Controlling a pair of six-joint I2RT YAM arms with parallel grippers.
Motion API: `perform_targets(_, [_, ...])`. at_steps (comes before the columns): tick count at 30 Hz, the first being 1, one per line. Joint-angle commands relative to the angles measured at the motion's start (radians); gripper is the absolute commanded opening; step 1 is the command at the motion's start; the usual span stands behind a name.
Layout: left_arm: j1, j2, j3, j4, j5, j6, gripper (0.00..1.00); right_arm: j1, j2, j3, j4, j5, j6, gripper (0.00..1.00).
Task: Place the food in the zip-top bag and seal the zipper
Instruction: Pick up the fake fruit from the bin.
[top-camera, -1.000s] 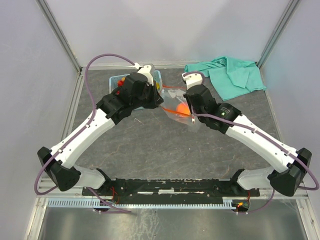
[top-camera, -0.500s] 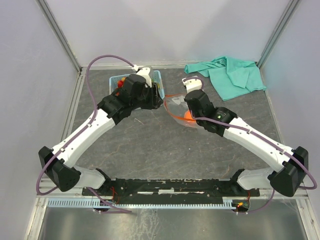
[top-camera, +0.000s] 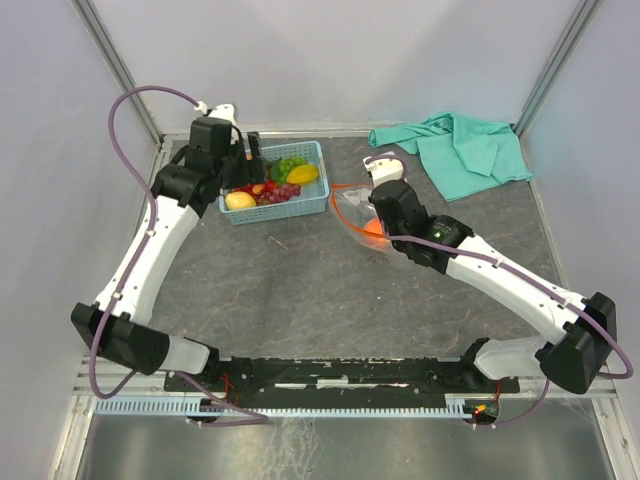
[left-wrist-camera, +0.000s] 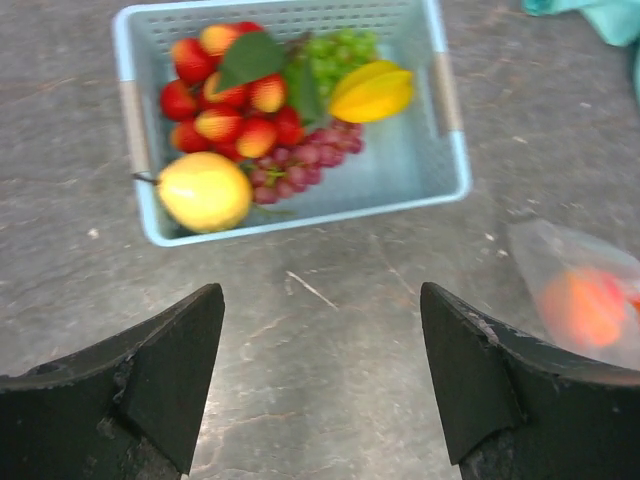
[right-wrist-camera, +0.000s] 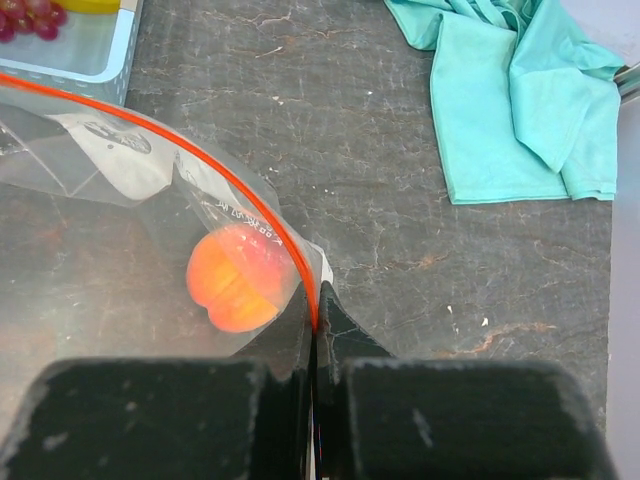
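Right tool (right-wrist-camera: 316, 322) is clenched on the bag (right-wrist-camera: 120, 170) at its zipper (right-wrist-camera: 305, 285), with the mouth unsealed and one peach (right-wrist-camera: 238, 277) inside. Left tool (left-wrist-camera: 320, 300) hangs spread and empty near the basket (left-wrist-camera: 450, 130), which holds strawberries (left-wrist-camera: 225, 110), grapes (left-wrist-camera: 300, 165), lemon (left-wrist-camera: 203, 190) and yellow fruit (left-wrist-camera: 372, 92). I judge the loading barely begun.

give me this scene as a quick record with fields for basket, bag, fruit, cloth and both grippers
basket: light blue, holds strawberries, lemon, green grapes, purple grapes, yellow fruit
zip-top bag: clear, mouth looks open, right of the basket
in bag: one peach
left gripper: open, empty, above the table beside the basket
right gripper: shut on the bag at its zipper
teal cloth: far right corner
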Motion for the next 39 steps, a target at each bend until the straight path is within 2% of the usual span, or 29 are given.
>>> perform_targets(1, [0.091,0.093,0.071,-0.077,-0.038,0.032,0.86,-0.007,-0.017,0.006,0.055,0.001,-0.018,0.02])
perform_targets(6, [0.176,0.197,0.023,-0.044,-0.045,-0.132,0.85,-0.008,-0.007,-0.003,0.062,-0.024,-0.013,0.02])
perform_targets(10, [0.18,0.258,0.004,-0.015,-0.125,-0.26,0.85,-0.009,-0.016,-0.022,0.074,-0.062,-0.012,0.02])
perform_targets(18, [0.183,0.379,-0.029,0.103,-0.184,-0.421,0.82,-0.014,-0.04,-0.062,0.105,-0.1,-0.024,0.02])
perform_targets(29, [0.204,0.558,0.042,0.125,-0.207,-0.484,0.83,-0.03,-0.031,-0.089,0.134,-0.134,-0.06,0.02])
perform_targets(39, [0.248,0.61,0.006,0.144,-0.229,-0.46,0.9,-0.051,-0.012,-0.09,0.138,-0.162,-0.072,0.02])
